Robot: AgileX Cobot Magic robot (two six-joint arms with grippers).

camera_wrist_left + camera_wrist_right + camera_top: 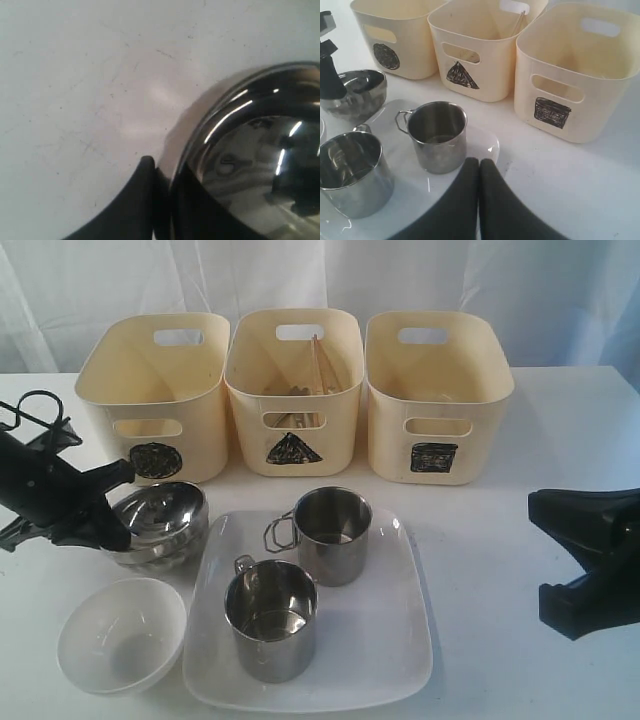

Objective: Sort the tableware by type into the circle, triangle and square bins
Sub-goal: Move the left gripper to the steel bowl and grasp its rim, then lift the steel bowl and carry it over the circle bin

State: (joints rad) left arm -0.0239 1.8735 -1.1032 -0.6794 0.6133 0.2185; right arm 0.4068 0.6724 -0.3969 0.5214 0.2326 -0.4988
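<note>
One bin (250,445), marked triangle, holds chopsticks (318,365); left tool (118,525) grips the steel bowl (168,512), right tool (479,165) closed.

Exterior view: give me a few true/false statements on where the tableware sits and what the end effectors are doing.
1. Both steel mugs stand on the white square plate. True.
2. The small white bowl sits in the circle bin. False: it is on the table, in front of the steel bowl.
3. The right end effector holds a mug. False: it is shut on nothing.
4. The left end effector is at the steel bowl's rim. True.
5. The wooden chopsticks are in the square bin. False: they are in the triangle bin.
</note>
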